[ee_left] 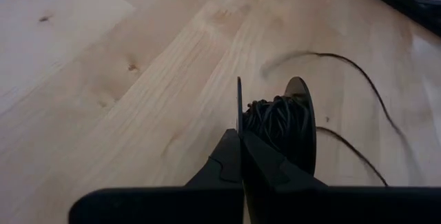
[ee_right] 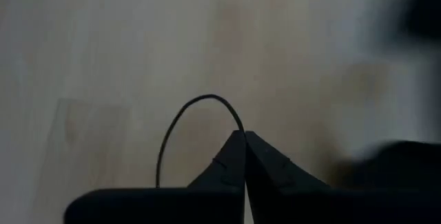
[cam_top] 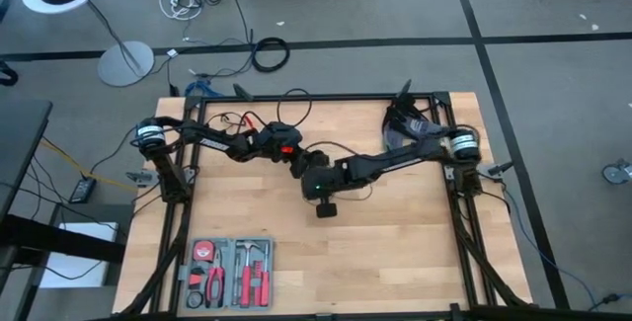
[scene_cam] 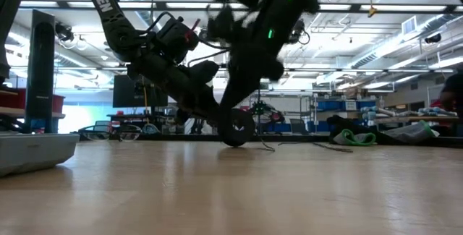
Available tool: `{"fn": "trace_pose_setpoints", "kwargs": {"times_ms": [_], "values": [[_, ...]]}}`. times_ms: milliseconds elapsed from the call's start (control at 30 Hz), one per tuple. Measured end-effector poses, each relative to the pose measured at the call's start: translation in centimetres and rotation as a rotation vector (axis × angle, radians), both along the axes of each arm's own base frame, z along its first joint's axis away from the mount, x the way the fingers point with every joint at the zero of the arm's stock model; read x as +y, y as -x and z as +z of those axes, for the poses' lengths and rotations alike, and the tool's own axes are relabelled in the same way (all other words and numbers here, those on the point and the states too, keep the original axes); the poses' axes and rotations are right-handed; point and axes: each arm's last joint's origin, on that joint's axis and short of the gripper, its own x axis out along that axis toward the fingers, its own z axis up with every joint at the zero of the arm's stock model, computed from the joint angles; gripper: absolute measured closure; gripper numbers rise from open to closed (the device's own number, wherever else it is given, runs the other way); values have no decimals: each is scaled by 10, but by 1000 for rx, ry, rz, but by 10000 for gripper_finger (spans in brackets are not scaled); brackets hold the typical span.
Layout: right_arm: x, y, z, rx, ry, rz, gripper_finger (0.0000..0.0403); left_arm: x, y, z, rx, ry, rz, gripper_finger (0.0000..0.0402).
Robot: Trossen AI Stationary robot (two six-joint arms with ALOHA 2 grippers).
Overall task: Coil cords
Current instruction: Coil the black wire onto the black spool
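Near the middle of the table: both arms meet over the wood, low down, close to each other.
Left gripper (ee_left: 241, 156): its two fingers are pressed together on the thin edge of a flat black spool (ee_left: 293, 124). It seems to hold the spool up on its rim so cord can wrap round it.
Spool: it stands upright on the table (cam_top: 395, 252), with lots of thin black cord (ee_left: 272, 120) already wound on its middle.
Loose cord: two thin black strands run from the spool across the wood, away from the tool tray side. So the coiling is not done yet.
Right gripper (ee_right: 244, 156): its fingers are closed tight. A thin cord loop (ee_right: 200, 107) curves up right at the tips, so I think it has pinched the cord, but the view is too blurry to be sure.
Why the right one holds there: it likely needs the loose strand in its grip to lead it round the spool.
Near left corner: a tray of tools (cam_top: 229, 274) sits well apart from the work.
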Motion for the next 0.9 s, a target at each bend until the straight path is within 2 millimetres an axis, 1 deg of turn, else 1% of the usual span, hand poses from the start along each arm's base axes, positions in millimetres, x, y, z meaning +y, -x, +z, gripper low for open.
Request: {"fn": "trace_pose_setpoints", "kwargs": {"times_ms": [33,67,167,267,400,467,533,733,900], "values": [[1,3,9,-8,24,-21,402,0,0,0,-1,1,-1,402],[2,5,13,-13,41,-43,402,0,0,0,-3,4,-3,402],[3,8,13,-3,63,-76,402,-1,0,0,-8,25,-8,402],[2,8,16,-31,110,-144,402,-1,0,0,-11,40,-29,402],[-1,9,11,-30,178,-253,403,-2,-1,0,-21,78,-55,402],[-3,9,11,-63,218,-311,403,-3,-1,0,-23,88,-62,402],[-5,15,10,-64,256,-356,403,-3,-1,0,-25,93,-70,402],[-16,15,4,-124,258,-405,403,-3,-1,1,-28,95,-71,402],[-26,15,3,-156,316,-457,403,-2,0,0,-21,97,-58,402]]}}
